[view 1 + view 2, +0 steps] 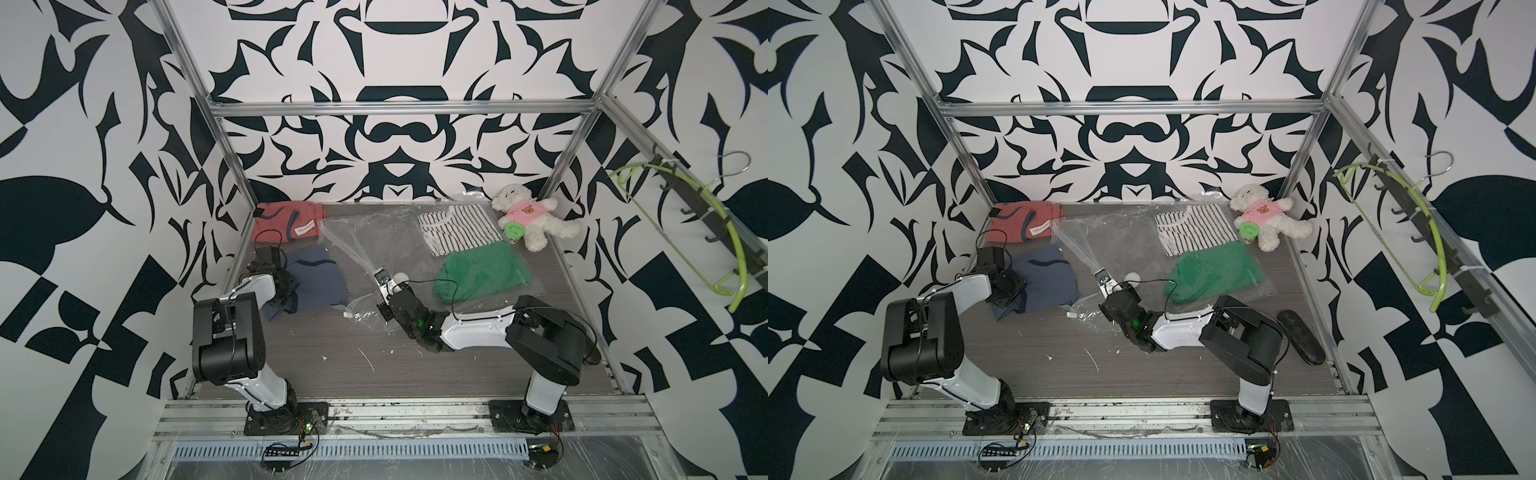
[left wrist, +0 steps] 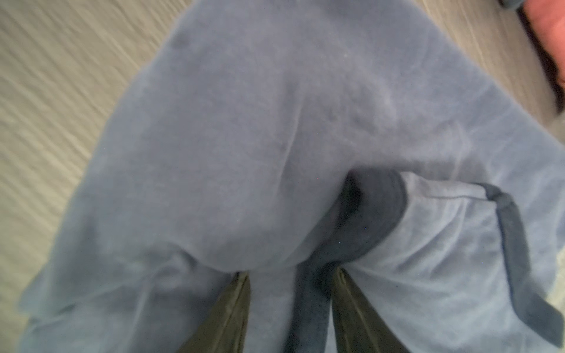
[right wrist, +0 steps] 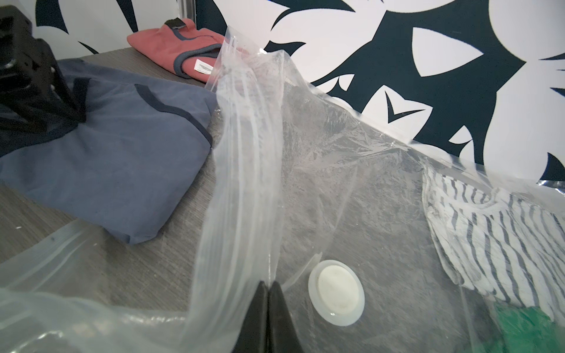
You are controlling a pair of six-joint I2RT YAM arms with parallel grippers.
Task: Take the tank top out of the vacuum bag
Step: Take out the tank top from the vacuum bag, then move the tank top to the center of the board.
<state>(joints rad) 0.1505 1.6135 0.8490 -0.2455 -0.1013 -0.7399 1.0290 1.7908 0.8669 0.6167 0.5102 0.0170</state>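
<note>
Left gripper (image 2: 290, 272), close by the side wall (image 1: 187, 232), is part open at the blue tank top (image 1: 320, 274), lying outside the vacuum bag (image 1: 374, 232), just left of it. It looks soft, light and limp, best taken at its dark trim (image 2: 376, 214). Right gripper (image 3: 269, 282) pinches shut on the bag's slippery zip strip (image 3: 241, 152); bare table (image 1: 332, 353) lies open along the near edge.

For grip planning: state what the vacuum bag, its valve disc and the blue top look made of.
Vacuum bag: thin clear plastic film, glossy, crinkled. Valve disc: probably rigid white plastic, smooth, dull. Blue top: soft matte cloth, folds and creases; fibre unclear.
</note>
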